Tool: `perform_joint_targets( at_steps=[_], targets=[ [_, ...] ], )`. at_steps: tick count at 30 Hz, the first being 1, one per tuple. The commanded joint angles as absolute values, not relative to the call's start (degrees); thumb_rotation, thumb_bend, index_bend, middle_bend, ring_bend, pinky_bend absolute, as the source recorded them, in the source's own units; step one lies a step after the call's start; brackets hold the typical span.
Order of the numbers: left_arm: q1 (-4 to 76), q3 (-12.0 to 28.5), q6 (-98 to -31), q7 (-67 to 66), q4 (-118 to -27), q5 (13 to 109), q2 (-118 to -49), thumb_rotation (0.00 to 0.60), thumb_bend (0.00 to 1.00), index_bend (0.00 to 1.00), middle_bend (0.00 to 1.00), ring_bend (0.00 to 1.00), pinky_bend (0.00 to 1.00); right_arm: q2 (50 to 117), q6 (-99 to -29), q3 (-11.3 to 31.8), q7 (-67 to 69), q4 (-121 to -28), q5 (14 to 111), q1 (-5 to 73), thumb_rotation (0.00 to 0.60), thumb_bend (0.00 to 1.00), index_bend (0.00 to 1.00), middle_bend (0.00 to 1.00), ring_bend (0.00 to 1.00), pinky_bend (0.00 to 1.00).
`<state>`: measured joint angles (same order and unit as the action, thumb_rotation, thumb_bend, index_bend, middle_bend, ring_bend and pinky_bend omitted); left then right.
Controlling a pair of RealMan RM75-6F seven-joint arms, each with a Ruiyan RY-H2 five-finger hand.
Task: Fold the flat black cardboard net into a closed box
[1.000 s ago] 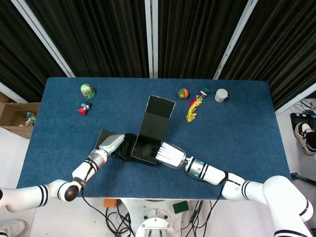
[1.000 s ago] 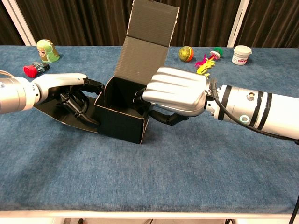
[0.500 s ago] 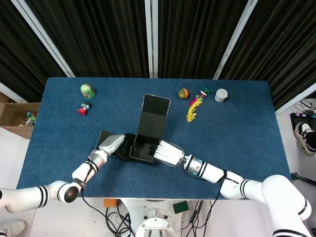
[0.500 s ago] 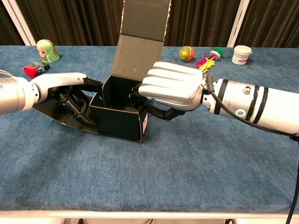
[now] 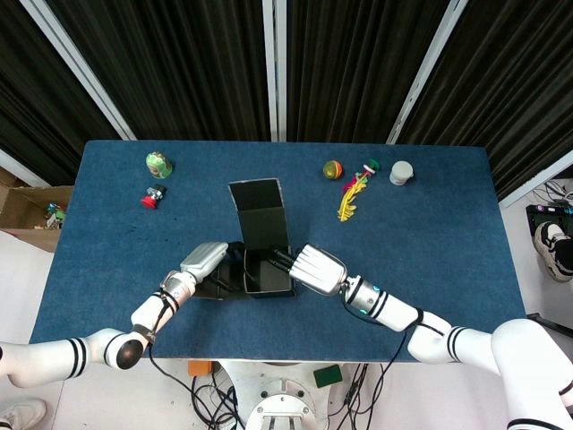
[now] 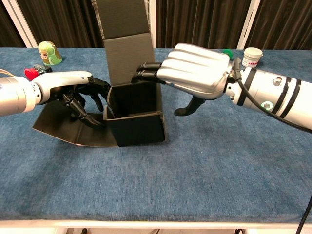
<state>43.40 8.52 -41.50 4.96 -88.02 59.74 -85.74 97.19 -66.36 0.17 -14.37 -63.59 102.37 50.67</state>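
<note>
The black cardboard box (image 5: 267, 271) (image 6: 137, 123) stands half formed on the blue table, its walls up and its lid flap (image 5: 259, 211) (image 6: 124, 32) upright at the back. One side flap (image 6: 64, 127) still lies flat on the cloth to the left. My left hand (image 5: 204, 260) (image 6: 72, 90) rests against the outside of the box's left wall, fingers (image 6: 90, 103) spread and curled on it. My right hand (image 5: 315, 268) (image 6: 197, 78) hovers over the right side of the box, fingers stretched out, fingertips (image 6: 144, 73) touching the base of the lid, thumb hanging free outside.
A green doll (image 5: 158, 164) (image 6: 48, 52) and a red toy (image 5: 154, 195) (image 6: 32, 73) sit at the back left. At the back right are a small ball (image 5: 333, 169), a yellow feather toy (image 5: 351, 199) and a white jar (image 5: 401, 172) (image 6: 252, 56).
The box has swung round so its front wall faces me and its lid leans further left. My right hand let go of the right wall and rose, fingertips now at the lid's base.
</note>
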Motion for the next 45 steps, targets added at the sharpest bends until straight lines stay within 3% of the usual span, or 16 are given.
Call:
perform_joint_targets(
  at_steps=[1,9,16,21,25,31,38,45],
  targets=[
    [43.5,8.4,-41.4,4.5,-88.4,59.3,-85.4,0.504,0.02,0.28,0.21,0.21,0.50,96.7,-66.2,0.3,-14.6,-64.0,101.6,50.1,0.600,0.07,0.12,0.14,0.73,1.00],
    [42.9,8.2,-43.0,2.8,-90.8,58.8,-83.0,0.443,0.00,0.17,0.14,0.13,0.33,94.0,-68.7,0.8,-12.6,-66.9,99.2,47.0,0.600,0.04,0.07,0.12,0.72,1.00],
    [40.8,7.3,-47.7,0.1,-94.2,60.0,-79.6,0.441,0.00,0.17,0.13,0.12,0.32,89.1,-69.4,0.2,-4.6,-74.3,93.7,41.9,0.600,0.04,0.07,0.15,0.72,1.00],
    [38.6,7.5,-52.7,-1.0,-96.6,61.9,-77.3,0.442,0.00,0.17,0.13,0.12,0.32,87.1,-63.2,0.8,9.7,-78.7,86.0,40.1,0.600,0.03,0.07,0.14,0.72,1.00],
    [37.3,8.1,-55.2,-0.3,-97.8,62.9,-76.1,0.441,0.00,0.17,0.13,0.12,0.32,86.1,-53.2,2.3,25.8,-80.7,81.2,42.1,0.600,0.00,0.02,0.10,0.72,1.00],
    [36.5,9.1,-56.3,1.1,-98.1,63.4,-75.6,0.439,0.00,0.17,0.13,0.12,0.33,87.0,-43.6,4.6,42.3,-78.6,81.8,46.7,0.600,0.00,0.00,0.06,0.71,1.00],
    [35.9,9.6,-56.0,3.2,-98.4,63.8,-75.0,0.440,0.00,0.17,0.13,0.12,0.33,89.2,-36.8,5.4,51.2,-73.5,83.6,51.0,0.600,0.00,0.00,0.06,0.71,1.00],
    [35.1,9.7,-55.8,5.1,-98.7,64.2,-74.3,0.440,0.00,0.17,0.13,0.12,0.33,92.2,-36.5,5.0,57.7,-68.5,86.4,52.7,0.600,0.00,0.00,0.06,0.71,1.00]
  ],
)
